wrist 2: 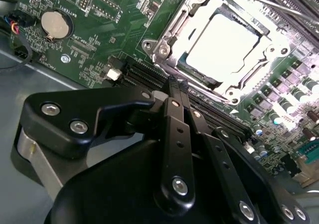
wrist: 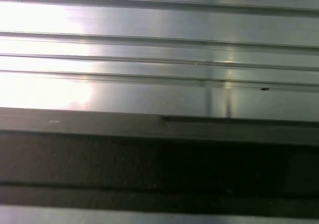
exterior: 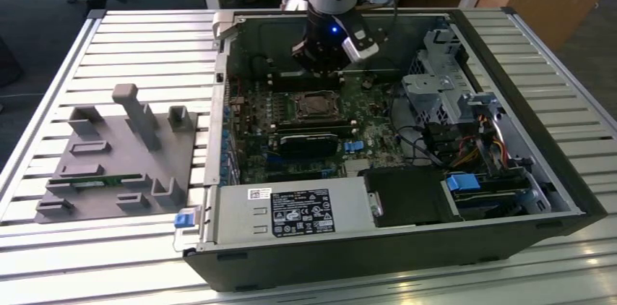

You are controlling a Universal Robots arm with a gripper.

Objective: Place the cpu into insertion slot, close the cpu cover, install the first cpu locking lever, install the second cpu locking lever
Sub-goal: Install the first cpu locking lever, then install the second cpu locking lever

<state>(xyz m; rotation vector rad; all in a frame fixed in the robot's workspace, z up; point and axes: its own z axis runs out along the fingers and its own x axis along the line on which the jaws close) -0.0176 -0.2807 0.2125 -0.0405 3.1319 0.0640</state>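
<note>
Dull silver cpu (wrist 2: 227, 47) under cpu cover (wrist 2: 197, 20)

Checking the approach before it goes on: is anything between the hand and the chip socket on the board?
Nothing visible. In the second wrist view the hand sits short of the socket, with bare slots between. The chip lies seated under its metal frame.

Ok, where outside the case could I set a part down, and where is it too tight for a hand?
Free: the slatted table behind the grey fixture tray, and the slats on the exterior view's right. Crowded: inside the case, where the gripper hangs above the cpu, with the drive cage and cables alongside.
</note>
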